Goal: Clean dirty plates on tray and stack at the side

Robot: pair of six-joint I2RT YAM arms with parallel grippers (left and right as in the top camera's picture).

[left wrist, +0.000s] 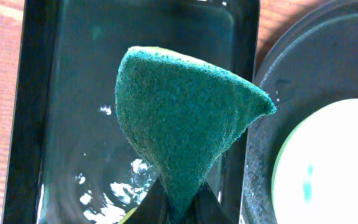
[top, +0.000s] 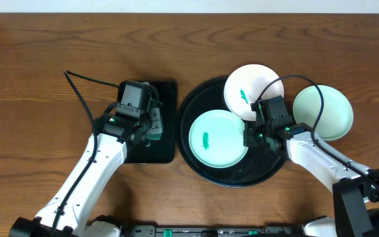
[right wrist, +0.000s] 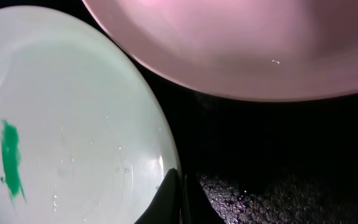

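**Two-arm plate cleaning, sponge stage.** The left pincer (left wrist: 179, 208) is clamped on a green scouring sponge (left wrist: 185, 118). The sponge fans out ahead of its tips, above a rectangular tray (left wrist: 27, 124) holding shallow water.

The smeared mint plate (top: 217, 138) lies to this pincer's right, flat inside the round black tray (top: 193, 105). Being round, it has no long axis, so the approach direction is free.

The right pincer (right wrist: 180, 186) is fully closed. Its tips meet at the rim of that plate, on the side away from the sponge. Whether they nip the rim or merely rest against it cannot be told.

Beyond the right pincer, the white plate (top: 249, 89), also smeared, sits propped over the tray's rim, its edge close to the mint plate's. A second mint plate (top: 324, 113), showing no smear, rests on the table (top: 45, 52) off the tray, on the right pincer's outer side.

**Judgement:** the right arm is nearer the smeared plate, but the sponge is on the left. The wipe therefore falls to the left arm, which must cross two raised rims. The room above the plate's centre is open. The white plate and the right pincer crowd its far side.
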